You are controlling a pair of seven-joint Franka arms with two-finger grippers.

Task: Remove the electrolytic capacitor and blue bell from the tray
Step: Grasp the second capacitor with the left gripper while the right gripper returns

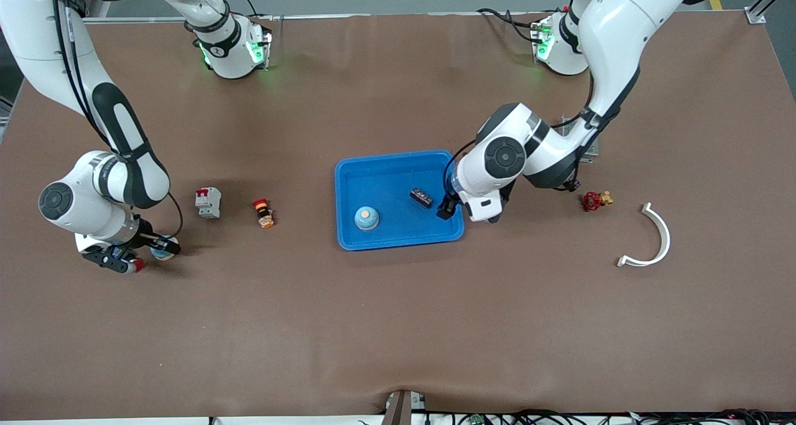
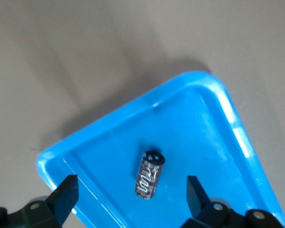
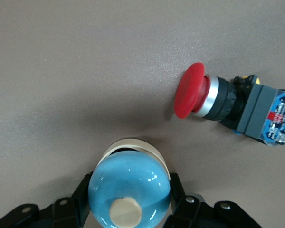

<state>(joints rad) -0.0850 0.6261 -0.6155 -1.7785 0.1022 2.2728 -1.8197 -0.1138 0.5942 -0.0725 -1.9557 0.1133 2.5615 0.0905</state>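
Observation:
A dark capacitor (image 1: 421,197) (image 2: 149,175) lies on its side in the blue tray (image 1: 398,162) (image 2: 204,123), toward the left arm's end. My left gripper (image 1: 448,208) (image 2: 131,194) is open well above that end of the tray, with the capacitor lying free below its spread fingers. A blue bell (image 1: 367,218) stands in the tray. My right gripper (image 1: 155,248) (image 3: 129,199) is shut on a second blue bell (image 1: 165,251) (image 3: 129,190) with a cream button, low at the right arm's end of the table. Whether this bell touches the table I cannot tell.
A red push button (image 1: 133,264) (image 3: 194,97) lies beside the right gripper. A grey circuit breaker (image 1: 208,202) and a small orange switch (image 1: 263,213) sit between that gripper and the tray. A red valve (image 1: 596,200) and a white curved piece (image 1: 653,238) lie toward the left arm's end.

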